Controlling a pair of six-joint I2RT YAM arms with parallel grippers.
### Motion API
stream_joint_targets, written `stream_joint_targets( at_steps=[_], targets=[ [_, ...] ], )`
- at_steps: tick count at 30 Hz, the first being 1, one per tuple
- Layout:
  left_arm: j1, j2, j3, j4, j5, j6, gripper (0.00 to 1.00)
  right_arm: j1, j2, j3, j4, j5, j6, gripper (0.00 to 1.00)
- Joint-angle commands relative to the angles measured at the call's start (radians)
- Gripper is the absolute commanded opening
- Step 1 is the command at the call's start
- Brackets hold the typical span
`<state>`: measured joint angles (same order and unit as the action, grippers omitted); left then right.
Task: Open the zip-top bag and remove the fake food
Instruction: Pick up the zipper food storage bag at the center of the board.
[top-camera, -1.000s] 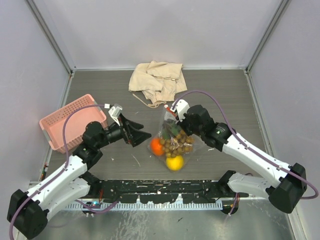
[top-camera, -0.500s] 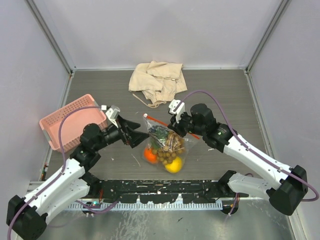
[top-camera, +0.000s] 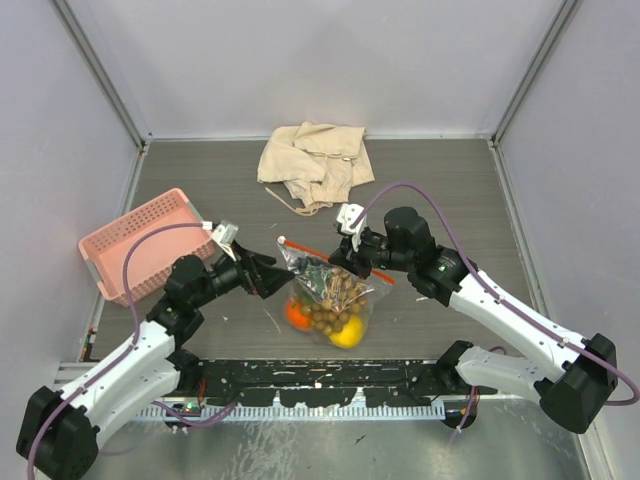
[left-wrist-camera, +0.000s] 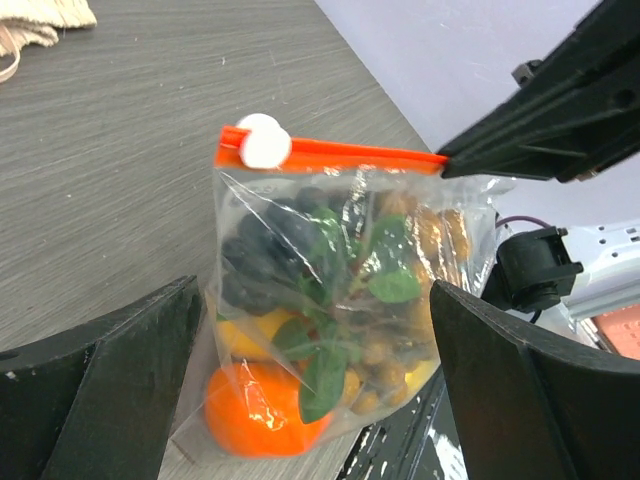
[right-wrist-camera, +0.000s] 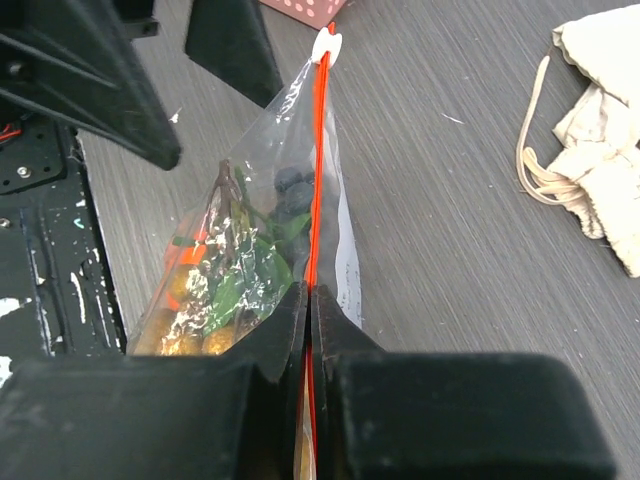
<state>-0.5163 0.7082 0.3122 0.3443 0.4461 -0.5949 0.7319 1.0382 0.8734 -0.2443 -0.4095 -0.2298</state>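
Right wrist shows the right gripper pinching the orange zip strip of the zip-top bag; left gripper gapes wide, fake food just ahead.

Centre of table: bag holding fruit, set between left gripper and right gripper. Left of these: basket. Far side, behind bag: cloth.

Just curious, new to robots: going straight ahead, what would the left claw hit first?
The left gripper would most likely meet the zip-top bag first: it is straight ahead of its open jaws, pinched at the orange strip by the right gripper. Depth is uncertain.
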Motion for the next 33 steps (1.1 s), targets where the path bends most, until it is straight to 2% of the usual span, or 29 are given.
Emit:
stream_joint_targets(
  at_steps=[1,6,14,18,22,25,30,33],
  targets=[
    [0.049,0.088,0.036,0.188,0.086,-0.073,0.98,0.003,-0.028,0.042,0.075,-0.065,0.007,0.01],
    [0.088,0.167,0.003,0.318,0.13,-0.117,1.0,0.004,-0.037,0.03,0.079,-0.066,0.015,0.01],
    [0.089,0.199,0.04,0.31,0.142,-0.094,0.88,0.004,-0.024,0.03,0.076,-0.066,0.016,0.01],
    [0.088,0.232,0.041,0.311,0.163,-0.096,0.71,0.004,-0.019,0.028,0.076,-0.069,0.022,0.01],
    [0.088,0.266,0.061,0.29,0.19,-0.108,0.58,0.004,-0.016,0.026,0.077,-0.061,0.03,0.01],
    [0.088,0.283,0.074,0.278,0.198,-0.11,0.36,0.004,-0.013,0.027,0.069,-0.053,0.033,0.01],
    [0.088,0.293,0.092,0.271,0.2,-0.123,0.14,0.004,-0.004,0.038,0.038,-0.03,0.04,0.02],
    [0.087,0.284,0.118,0.233,0.208,-0.133,0.05,0.004,0.003,0.052,0.021,-0.001,0.051,0.19]
  ],
)
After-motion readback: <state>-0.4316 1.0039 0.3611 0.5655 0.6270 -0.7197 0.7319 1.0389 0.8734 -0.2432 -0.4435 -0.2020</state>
